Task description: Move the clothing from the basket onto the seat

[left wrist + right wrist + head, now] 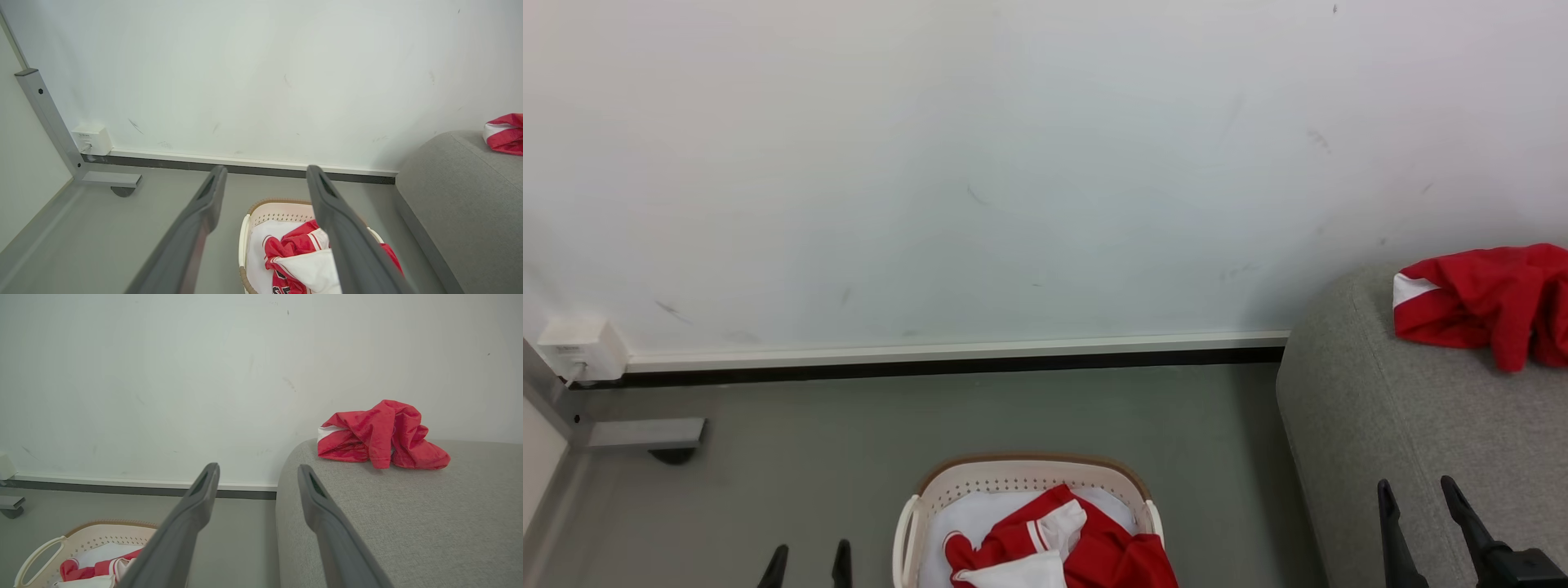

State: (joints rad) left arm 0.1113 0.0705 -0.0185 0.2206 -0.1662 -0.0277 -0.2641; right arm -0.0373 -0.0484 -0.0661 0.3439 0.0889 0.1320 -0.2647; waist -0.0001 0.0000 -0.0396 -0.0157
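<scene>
Scuffed white wall (1013, 163) and grey floor (849, 457) back the cream laundry basket (1029, 472), where a red-and-white sports garment (1111, 555) lies crumpled. Another red garment (1486, 302) sits bunched on the grey sofa (1380, 425); left gripper (813, 547) and right gripper (1414, 483) hang empty, fingers apart.

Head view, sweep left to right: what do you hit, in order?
white wall box → left gripper → basket with red clothing in it → seat → second red garment lying on the seat
</scene>
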